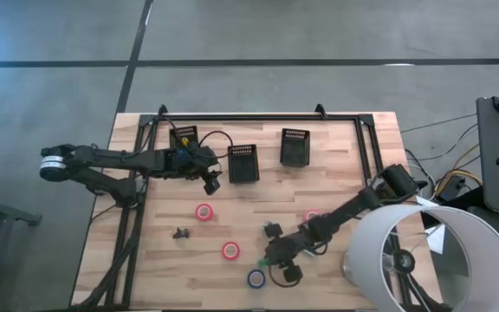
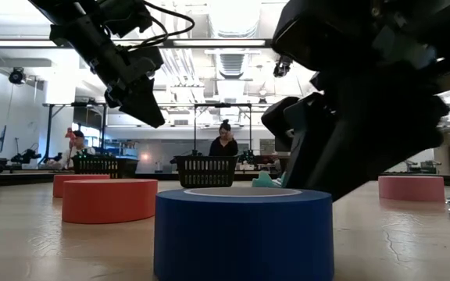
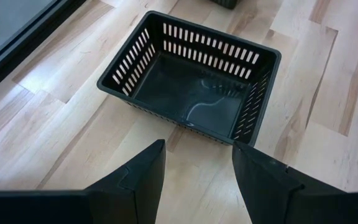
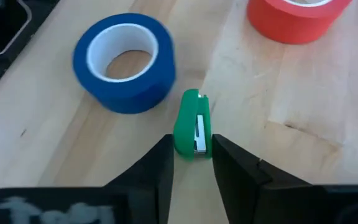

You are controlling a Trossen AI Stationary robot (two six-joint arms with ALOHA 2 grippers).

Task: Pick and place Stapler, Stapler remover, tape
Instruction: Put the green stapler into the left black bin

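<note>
near: our right gripper (image 4: 191, 163) closing round the green stapler (image 4: 192, 123) on the table, beside blue tape (image 4: 124, 61) | mid: red rolls (image 1: 204, 211) unplaced | far: left gripper (image 3: 196, 174) spread, empty, beside empty basket (image 3: 190, 81)

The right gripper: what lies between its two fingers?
In the right wrist view, a small green stapler lies between the right gripper's fingers, beside the blue tape roll.

Pale wood table (image 1: 171, 260) with three black baskets (image 1: 243, 163), tape rolls (image 1: 204, 212), green stapler (image 4: 192, 124)
</note>
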